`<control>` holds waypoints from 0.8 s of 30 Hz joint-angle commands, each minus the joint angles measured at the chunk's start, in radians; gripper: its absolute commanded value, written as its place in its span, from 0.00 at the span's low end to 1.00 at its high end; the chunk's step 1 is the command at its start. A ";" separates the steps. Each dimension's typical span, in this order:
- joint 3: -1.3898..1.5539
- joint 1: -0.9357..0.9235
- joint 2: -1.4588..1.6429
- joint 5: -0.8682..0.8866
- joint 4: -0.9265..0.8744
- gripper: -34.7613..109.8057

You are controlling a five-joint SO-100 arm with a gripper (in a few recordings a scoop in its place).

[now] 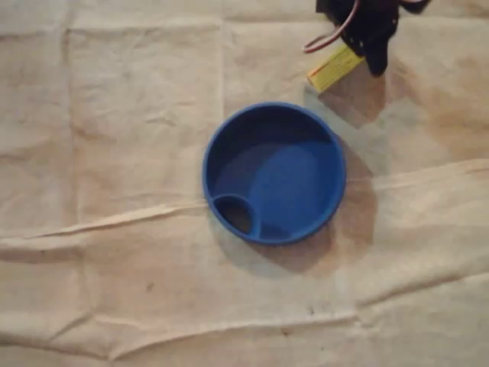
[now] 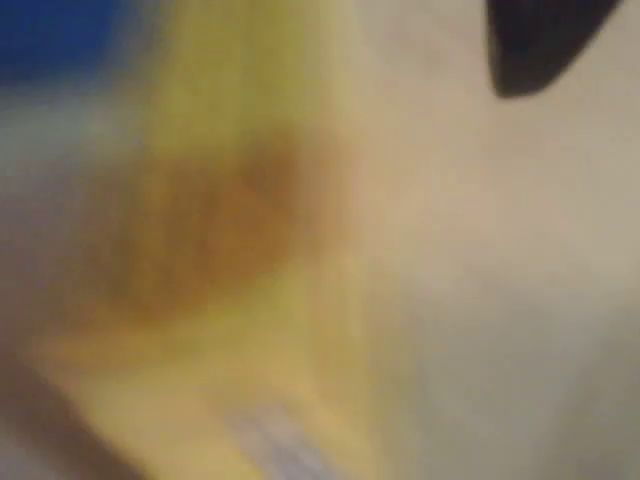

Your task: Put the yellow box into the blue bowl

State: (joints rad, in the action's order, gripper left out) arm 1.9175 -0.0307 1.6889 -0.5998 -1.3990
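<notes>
**Just short of the bowl: yellow box (image 1: 334,67) lies at the gripper's (image 1: 370,44) tip**

Seen from overhead, the yellow box sits at the top right of the cloth-covered worktop (image 1: 114,153), its long side slanting up to the right. Its upper end is tucked under the black gripper, which reaches in from the top edge with a red cable (image 1: 336,34) looping beside it. Whether the gripper is clamped on the box or merely resting over it cannot be told from either view. The box is outside the blue bowl (image 1: 273,173), near its upper right rim but apart from it. The bowl stands upright at the centre of the creased beige cloth, with a small oval pocket (image 1: 235,214) set inside its lower left wall.

In the wrist view, heavily blurred, the box (image 2: 230,250) fills the left half as a yellow-orange mass. One dark fingertip (image 2: 540,45) shows at the top right over pale cloth (image 2: 500,300). A blue patch (image 2: 50,30), likely the bowl, shows in the upper left corner.
</notes>
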 commanded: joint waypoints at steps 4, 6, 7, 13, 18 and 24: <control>-0.005 0.029 0.021 -0.011 0.089 0.48; -0.002 0.029 0.009 -0.011 0.098 0.48; 0.002 0.028 0.009 -0.011 0.098 0.48; 0.069 0.031 0.017 -0.011 0.112 0.48; 0.097 0.031 0.020 -0.012 0.135 0.48; 0.104 0.031 0.006 -0.012 0.175 0.48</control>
State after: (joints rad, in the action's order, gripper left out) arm 2.0279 0.0015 1.6889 -0.5998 -1.2364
